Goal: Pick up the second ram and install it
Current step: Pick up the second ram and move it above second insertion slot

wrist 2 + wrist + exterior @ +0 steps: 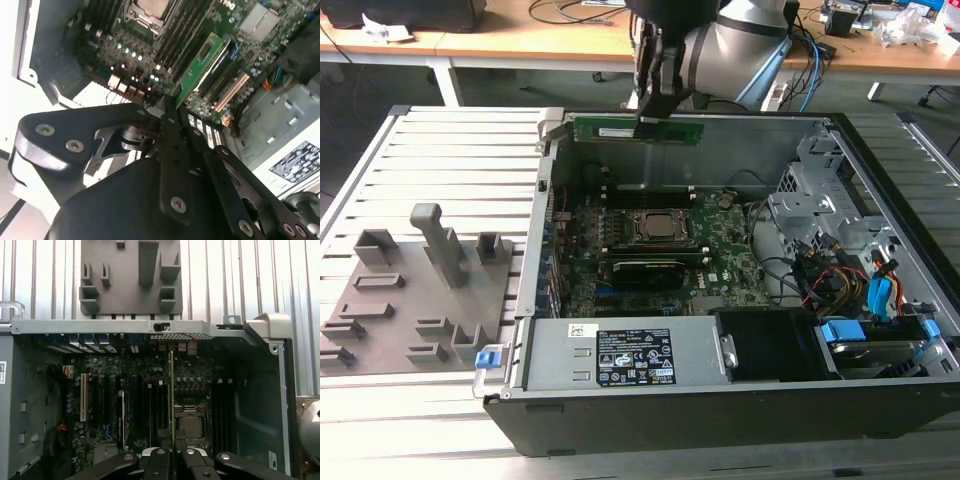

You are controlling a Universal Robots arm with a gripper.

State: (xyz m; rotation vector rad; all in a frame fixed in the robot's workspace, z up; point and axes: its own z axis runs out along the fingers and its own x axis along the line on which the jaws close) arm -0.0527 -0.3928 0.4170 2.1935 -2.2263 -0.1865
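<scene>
Your gripper (pixel 652 116) is clenched on the second ram (pixel 605 130), pinching its flat faces near mid-length. The stick juts out to either side of the gripper, with the motherboard (pixel 720 250) of the open case (pixel 670 420) below. Expect it to be light and stiff but fragile. Hold it squarely by the faces and keep the contact edge free.

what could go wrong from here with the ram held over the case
The second ram hangs in the gripper above the motherboard, not yet in a slot. Pinched only at its top edge, it could tilt and miss the slot. Coming down off line, it might strike the processor socket or the case wall.
</scene>
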